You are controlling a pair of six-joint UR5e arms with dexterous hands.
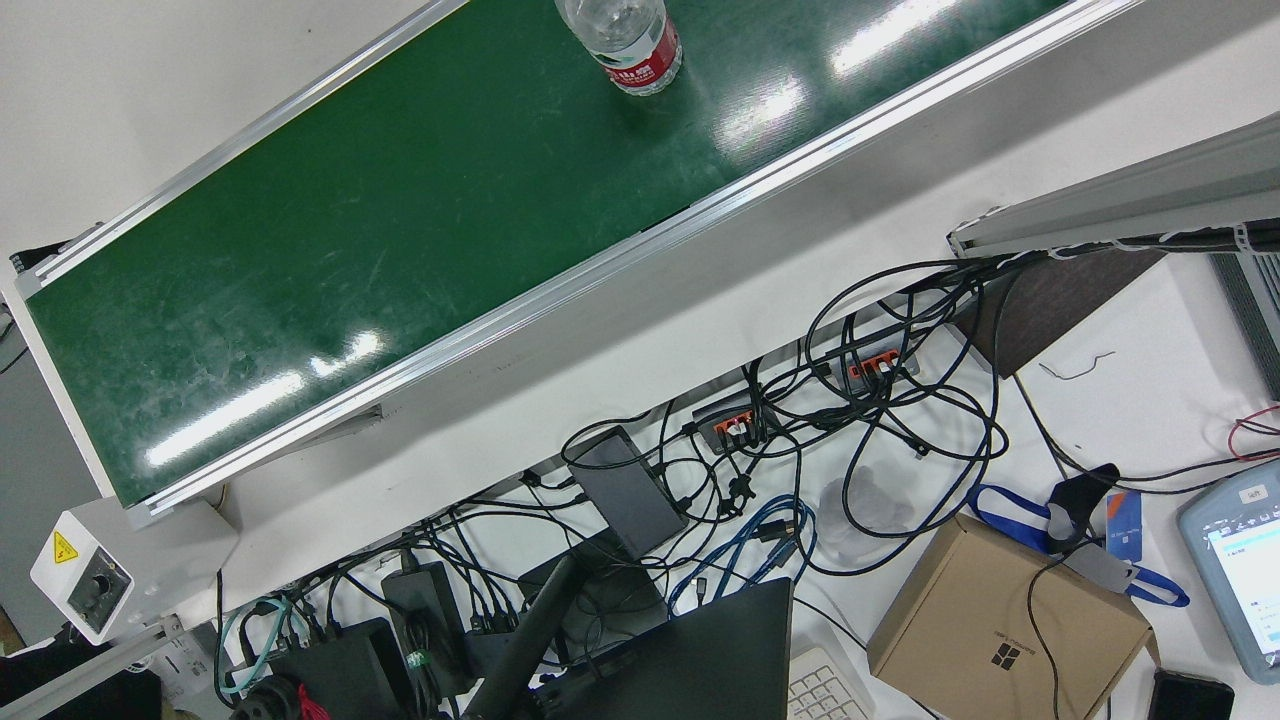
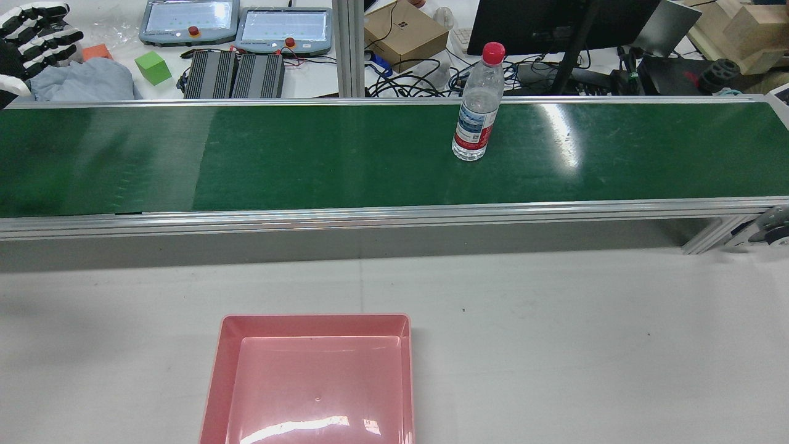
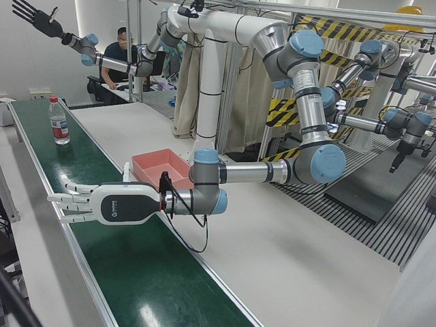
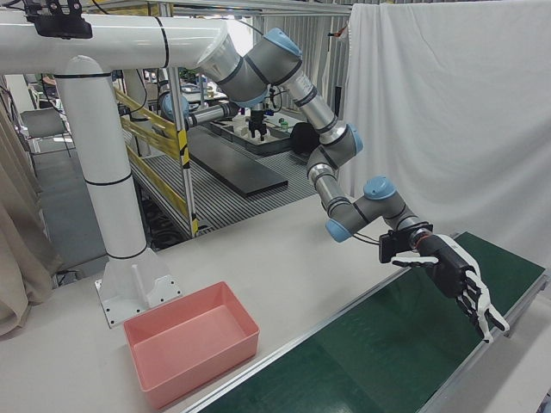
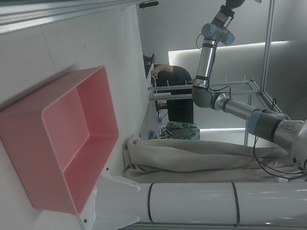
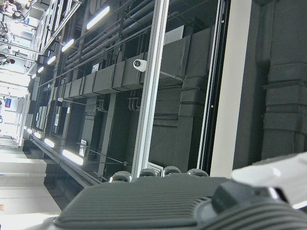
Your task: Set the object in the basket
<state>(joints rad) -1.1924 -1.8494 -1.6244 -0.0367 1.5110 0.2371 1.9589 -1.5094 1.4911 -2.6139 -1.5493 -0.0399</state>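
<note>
Nothing grasped yet: my left hand [image 3: 92, 205], fingers apart, hovers; clear plastic bottle [image 2: 476, 112] stands outside the empty pink plastic basket [image 2: 214, 376]

- left arm [image 3: 259, 172]: silver-grey tubular links; light-blue caps on the joints; dark bands at the joint seams
- left hand [image 3: 102, 204]: smooth white shell across the back with a small blue marking; white finger segments with dark gaps between them; palm side black, fingers edged in white, as the right-front view shows
- cable [image 3: 187, 228]: thin, black, hanging in a loop from the left wrist
- right hand [image 3: 33, 17]: dark slim fingers; blue-capped grey wrist behind it; the right hand view shows a dark grey ribbed housing
- column [image 3: 210, 88]: thick white tube with thin black rings; white base plate [image 4: 138, 292] with bolts
</note>
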